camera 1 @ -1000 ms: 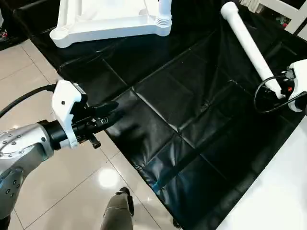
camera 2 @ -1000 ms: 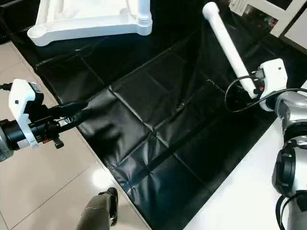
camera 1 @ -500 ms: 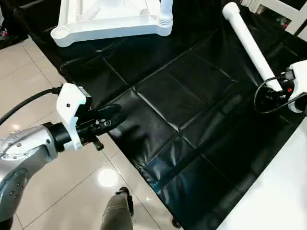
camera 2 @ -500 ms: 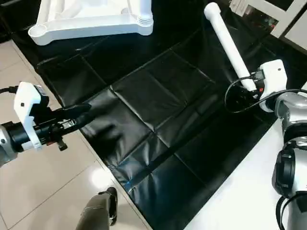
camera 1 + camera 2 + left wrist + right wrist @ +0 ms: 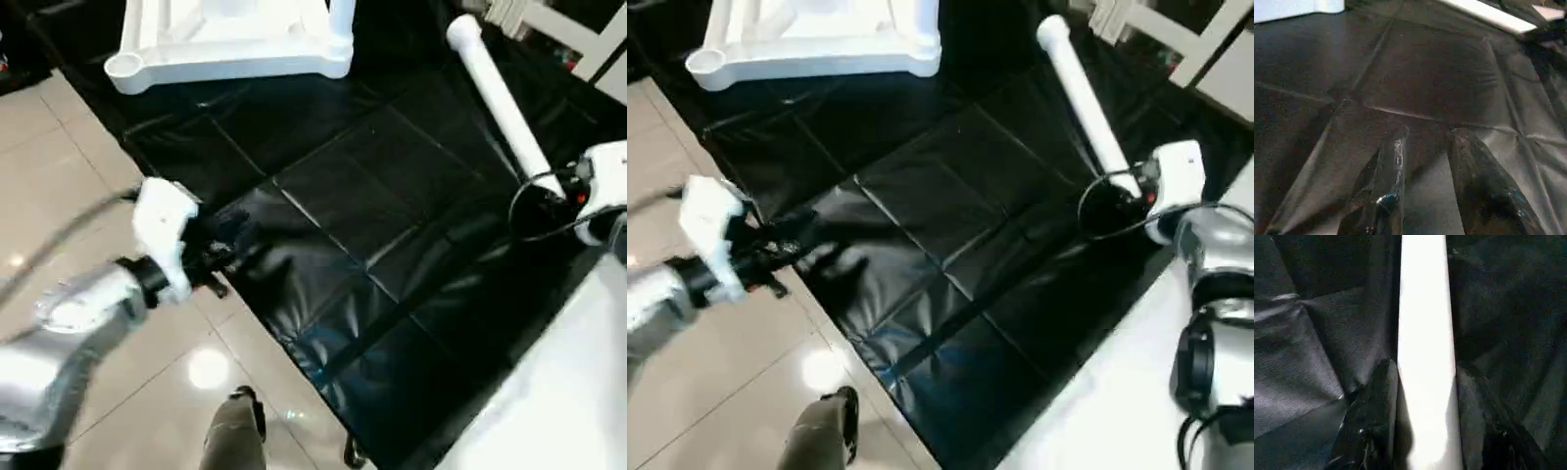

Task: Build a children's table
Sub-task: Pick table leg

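The white table top (image 5: 220, 51) lies upside down at the far left of the black sheet, with one leg (image 5: 341, 14) standing in its near right corner socket. Another long white leg (image 5: 498, 96) lies on the sheet at the right. My right gripper (image 5: 1425, 372) is at that leg's near end (image 5: 1114, 168), shut on it, with a finger (image 5: 1382, 401) pressed against each side. My left gripper (image 5: 1430, 132) hovers low over the sheet's left edge (image 5: 233, 251), open and holding nothing.
A black crinkled sheet (image 5: 372, 215) covers the work area over a beige tiled floor (image 5: 59, 147). A white surface (image 5: 578, 392) fills the near right corner. White furniture (image 5: 549, 22) stands at the far right. A grey foot (image 5: 233, 436) shows at the bottom.
My right gripper's fingers have closed in onto the lying leg. The left arm has come down a little, still open.
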Controlling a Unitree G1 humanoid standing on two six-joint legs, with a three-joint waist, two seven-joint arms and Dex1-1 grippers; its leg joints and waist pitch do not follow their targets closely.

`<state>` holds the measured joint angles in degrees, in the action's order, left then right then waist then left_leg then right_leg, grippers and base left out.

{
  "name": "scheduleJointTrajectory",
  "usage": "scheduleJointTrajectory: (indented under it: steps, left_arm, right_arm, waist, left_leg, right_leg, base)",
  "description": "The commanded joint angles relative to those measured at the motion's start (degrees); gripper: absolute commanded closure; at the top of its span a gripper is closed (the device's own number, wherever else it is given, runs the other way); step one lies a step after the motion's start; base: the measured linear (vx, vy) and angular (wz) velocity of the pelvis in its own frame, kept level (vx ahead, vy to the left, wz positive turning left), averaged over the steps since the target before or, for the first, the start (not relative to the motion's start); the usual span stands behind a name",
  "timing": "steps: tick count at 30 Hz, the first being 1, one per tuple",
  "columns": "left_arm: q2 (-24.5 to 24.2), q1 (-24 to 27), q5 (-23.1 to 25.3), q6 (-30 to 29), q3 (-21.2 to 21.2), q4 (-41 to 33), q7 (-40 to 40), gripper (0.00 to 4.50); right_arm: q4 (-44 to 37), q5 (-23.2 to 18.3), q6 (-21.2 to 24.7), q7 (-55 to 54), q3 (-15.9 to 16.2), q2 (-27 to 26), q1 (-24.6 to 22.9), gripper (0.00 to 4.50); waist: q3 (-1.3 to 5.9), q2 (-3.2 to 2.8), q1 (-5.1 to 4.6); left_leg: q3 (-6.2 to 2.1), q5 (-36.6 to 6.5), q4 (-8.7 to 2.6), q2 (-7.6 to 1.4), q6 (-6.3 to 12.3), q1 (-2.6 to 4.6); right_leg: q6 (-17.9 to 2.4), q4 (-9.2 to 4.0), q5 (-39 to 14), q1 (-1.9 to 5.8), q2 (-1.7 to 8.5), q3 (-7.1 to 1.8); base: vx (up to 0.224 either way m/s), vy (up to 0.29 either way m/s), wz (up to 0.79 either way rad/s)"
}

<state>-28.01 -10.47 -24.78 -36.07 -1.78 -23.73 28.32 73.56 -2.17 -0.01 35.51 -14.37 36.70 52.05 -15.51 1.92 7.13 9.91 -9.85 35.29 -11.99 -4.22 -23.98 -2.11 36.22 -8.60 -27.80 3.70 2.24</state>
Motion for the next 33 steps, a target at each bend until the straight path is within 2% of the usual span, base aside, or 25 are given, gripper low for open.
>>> scheduleJointTrajectory:
  steps: [1, 3, 4, 7, 8, 9, 10, 12, 13, 15, 16, 17, 18, 19, 20, 21, 23, 26, 27, 28, 29, 30, 31, 32, 33]
  left_arm:
    - [1.71, 0.64, 2.66, 2.62, 1.93, 2.93, -2.05, 2.98]
    - [2.75, 0.5, 3.65, 3.6, 2.53, 4.26, -2.85, 2.98]
    - [3.56, 0.36, 4.3, 4.24, 3.01, 5.1, -3.47, 2.98]
    - [4.74, 0.1, 5.39, 5.29, 3.97, 6.38, -4.37, 2.98]
    - [5.58, -0.24, 6.1, 5.91, 4.73, 7.3, -5.01, 2.98]
    - [6.31, -0.53, 6.73, 6.51, 5.36, 8.06, -5.47, 2.98]
    - [6.64, -0.68, 6.99, 6.77, 5.64, 8.35, -5.66, 2.98]
    - [7.52, -1.02, 7.45, 7.37, 5.77, 8.93, -6.25, 2.98]
    - [7.52, -1.02, 7.45, 7.37, 5.77, 8.93, -6.25, 2.98]
    - [9.11, -1.37, 8.17, 8.39, 5.31, 9.55, -8.01, 2.98]
    - [9.11, -1.37, 8.17, 8.39, 5.31, 9.55, -8.01, 2.98]
    - [9.92, -1.53, 8.35, 8.58, 5.01, 9.85, -8.86, 2.98]
    - [10.33, -1.65, 8.34, 8.46, 4.82, 9.92, -9.37, 2.98]
    - [11.07, -1.85, 8.31, 8.24, 4.49, 10.05, -10.28, 2.98]
    - [12.19, -2.5, 9.3, 9.42, 4.2, 10.65, -11.85, 2.98]
    - [12.5, -2.83, 9.91, 10.15, 4.22, 10.95, -12.35, 2.98]
    - [12.86, -3.46, 11.0, 10.66, 4.18, 11.36, -13.51, 2.98]
    - [13.17, -4.79, 11.58, 12.09, 3.37, 12.14, -14.31, 2.98]
    - [13.0, -5.15, 11.43, 12.08, 3.06, 12.34, -14.19, 2.98]
    - [12.77, -5.4, 11.49, 11.79, 2.89, 12.42, -14.24, 2.98]
    - [12.72, -5.53, 11.59, 11.58, 2.76, 12.46, -14.33, 2.98]
    - [12.71, -5.68, 11.73, 11.56, 2.63, 12.44, -14.48, 2.98]
    - [12.75, -5.8, 12.16, 11.49, 2.49, 12.41, -14.89, 2.98]
    - [12.78, -5.88, 12.53, 11.45, 2.33, 12.46, -15.3, 2.98]
    - [12.87, -5.91, 12.76, 11.37, 2.14, 12.59, -15.71, 2.98]
  right_arm:
    - [-1.5, -1.73, 1.09, -1.69, -1.69, -1.39, -2.52, 3.24]
    - [-2.57, -2.73, 1.11, -3.13, -2.61, -2.25, -3.1, 3.25]
    - [-4.4, -3.55, 1.19, -3.61, -2.93, -3.22, -4.06, 3.27]
    - [-8.42, -4.68, 1.78, -3.79, -3.05, -4.98, -6.21, 3.28]
    - [-13.21, -5.64, 2.46, -4.59, -3.31, -6.62, -8.48, 3.28]
    - [-18.09, -6.7, 3.37, -5.15, -3.54, -8.05, -10.76, 3.28]
    - [-21.02, -7.39, 4.05, -5.21, -3.67, -8.81, -12.11, 3.28]
    - [-28.04, -9.04, 5.6, -7.34, -4.93, -10.6, -15.25, 3.28]
    - [-28.04, -9.04, 5.6, -7.34, -4.93, -10.6, -15.25, 3.28]
    - [-35.91, -11.31, 8.05, -10.02, -6.42, -13.04, -18.87, 3.28]
    - [-35.91, -11.31, 8.05, -10.02, -6.42, -13.04, -18.87, 3.28]
    - [-39.92, -12.3, 9.36, -10.91, -6.6, -14.31, -20.73, 3.28]
    - [-41.44, -12.59, 9.63, -11.21, -6.5, -14.87, -21.44, 3.28]
    - [-44.12, -13.09, 10.1, -11.73, -6.32, -15.86, -22.68, 3.28]
    - [-50.23, -13.42, 11.34, -13.86, -5.79, -18.02, -25.16, 3.28]
    - [-53.03, -13.65, 12.17, -14.89, -5.64, -19.01, -26.16, 3.28]
    - [-56.3, -14.25, 13.53, -16.24, -5.7, -20.14, -27.06, 3.28]
    - [-60.96, -15.14, 15.59, -19.29, -5.89, -21.73, -27.77, 3.28]
    - [-62.33, -15.9, 16.96, -20.01, -6.01, -22.35, -27.96, 3.28]
    - [-63.72, -16.69, 18.18, -20.35, -6.04, -22.93, -28.3, 3.28]
    - [-65.18, -17.32, 19.33, -20.74, -6.01, -23.34, -28.76, 3.28]
    - [-66.64, -16.91, 20.45, -21.07, -5.33, -23.53, -29.63, 3.28]
    - [-68.3, -16.67, 20.98, -21.74, -5.14, -24.22, -30.62, 3.28]
    - [-69.81, -16.64, 21.59, -22.57, -5.14, -24.94, -31.47, 3.28]
    - [-71.36, -16.73, 22.81, -23.84, -5.28, -25.61, -32.2, 3.28]
  waist:
    - [7.96, 0.51, -0.89]
    - [8.39, 0.6, -1.51]
    - [8.61, 0.91, -1.88]
    - [9.04, 0.77, -2.46]
    - [9.27, 1.16, -2.82]
    - [9.4, 1.16, -2.73]
    - [9.54, 1.2, -2.81]
    - [9.83, 1.55, -3.34]
    - [10.04, 1.48, -3.43]
    - [9.98, 1.58, -3.86]
    - [9.98, 1.58, -3.86]
    - [9.9, 1.51, -3.91]
    - [9.89, 1.5, -3.86]
    - [9.77, 1.38, -3.9]
    - [9.82, 1.48, -4.02]
    - [9.94, 1.52, -4.08]
    - [9.86, 1.62, -4.35]
    - [9.84, 1.86, -4.46]
    - [10.07, 2.06, -3.98]
    - [10.09, 2.22, -3.82]
    - [10.08, 2.51, -3.23]
    - [10.13, 2.89, -2.95]
    - [9.84, 3.38, -2.28]
    - [9.8, 2.64, -2.01]
    - [8.97, 3.68, -1.49]
  left_leg:
    - [0.95, -0.67, -2.72, -0.43, 8.95, 1.42]
    - [0.81, -2.39, -2.69, -0.38, 7.84, 1.3]
    - [0.9, -3.78, -2.66, -0.29, 6.97, 1.33]
    - [0.86, -6.29, -2.66, -0.29, 5.29, 1.43]
    - [0.76, -6.45, -2.73, -0.16, 4.9, 1.25]
    - [0.74, -6.35, -2.7, -0.17, 4.61, 1.22]
    - [0.8, -6.4, -2.72, -0.24, 4.47, 1.42]
    - [0.61, -6.06, -2.88, -0.1, 4.13, 1.04]
    - [0.68, -6.7, -2.81, -0.13, 3.71, 1.34]
    - [0.72, -8.32, -2.92, 0.05, 3.01, 1.22]
    - [0.72, -8.32, -2.92, 0.05, 3.01, 1.22]
    - [0.68, -9.37, -3.05, 0.1, 2.48, 1.24]
    - [0.67, -9.7, -3.1, 0.12, 2.31, 1.19]
    - [0.63, -10.88, -3.2, 0.07, 1.85, 1.25]
    - [0.46, -11.04, -3.33, 0.16, 1.54, 1.09]
    - [0.45, -11.29, -3.33, 0.13, 1.42, 1.11]
    - [0.12, -13.52, -3.58, 0.2, 0.75, 1.26]
    - [0.2, -13.44, -3.61, 0.39, 0.54, 1.28]
    - [0.7, -11.09, -3.41, 1.05, 3.27, 0.77]
    - [0.87, -10.18, -3.1, 1.34, 4.44, 0.48]
    - [0.7, -8.98, -2.08, 1.7, 6.8, 0.19]
    - [0.35, -8.75, -1.09, 1.78, 7.9, 0.02]
    - [-1.05, -8.36, 1.09, 1.73, 8.96, -0.51]
    - [0.06, -9.43, 2.47, 1.94, 6.69, 1.85]
    - [-0.71, -12.67, 2.62, 2.92, 5.21, 1.64]
  right_leg:
    - [-17.96, -2.55, -4.39, 5.24, 2.69, -2.17]
    - [-17.04, -2.64, -7.0, 5.3, 2.81, -2.11]
    - [-15.92, -2.87, -8.81, 5.37, 2.8, -2.21]
    - [-13.97, -3.27, -12.13, 5.15, 2.78, -2.17]
    - [-13.07, -3.27, -12.83, 5.37, 2.59, -2.08]
    - [-12.5, -3.21, -13.09, 5.4, 2.71, -2.08]
    - [-11.32, -3.4, -13.35, 5.1, 2.64, -2.18]
    - [-10.58, -3.42, -14.18, 5.31, 2.5, -1.98]
    - [-9.88, -3.53, -15.09, 5.01, 2.58, -2.04]
    - [-8.59, -3.98, -17.99, 4.85, 2.39, -1.92]
    - [-8.59, -3.98, -17.99, 4.85, 2.39, -1.92]
    - [-7.1, -4.26, -20.07, 4.61, 2.34, -1.87]
    - [-6.47, -4.47, -20.8, 4.65, 2.38, -1.85]
    - [-5.4, -4.8, -22.47, 4.36, 2.38, -1.83]
    - [-4.36, -4.91, -23.37, 4.37, 2.32, -1.76]
    - [-4.09, -4.93, -23.7, 4.3, 2.37, -1.72]
    - [-2.04, -5.37, -27.54, 4.01, 2.34, -1.47]
    - [-0.77, -5.76, -28.81, 3.98, 2.55, -1.54]
    - [-0.5, -5.92, -29.51, 4.97, 4.17, -2.68]
    - [-0.27, -6.19, -29.86, 5.34, 4.92, -3.22]
    - [0.37, -7.01, -31.55, 5.91, 6.87, -4.58]
    - [0.78, -7.67, -33.44, 6.18, 8.45, -5.57]
    - [2.22, -9.14, -39.25, 6.65, 12.02, -7.68]
    - [2.89, -10.59, -44.84, 4.83, 10.01, -11.24]
    - [0.98, -10.53, -47.29, 5.87, 8.29, -13.66]
  base:
    - [0.0, 0.0, 0.0]
    - [0.0, 0.0, 0.0]
    - [0.0, 0.0, 0.0]
    - [0.0, 0.0, 0.0]
    - [0.0, 0.0, 0.0]
    - [0.0, 0.0, 0.0]
    - [0.0, 0.0, 0.0]
    - [0.0, 0.0, 0.0]
    - [0.0, 0.0, 0.0]
    - [0.0, 0.0, 0.0]
    - [0.0, 0.0, 0.0]
    - [0.0, 0.0, 0.0]
    - [0.0, 0.0, 0.0]
    - [0.0, 0.0, 0.0]
    - [0.0, 0.0, 0.0]
    - [0.0, 0.0, 0.0]
    - [0.0, 0.0, 0.0]
    - [0.0, 0.0, 0.0]
    - [0.0, 0.0, 0.0]
    - [0.0, 0.0, 0.0]
    - [-0.014, 0.051, 0.02]
    - [-0.014, 0.051, 0.02]
    - [-0.009, 0.092, 0.05]
    - [-0.01, 0.133, -0.19]
    - [-0.01, 0.133, -0.19]
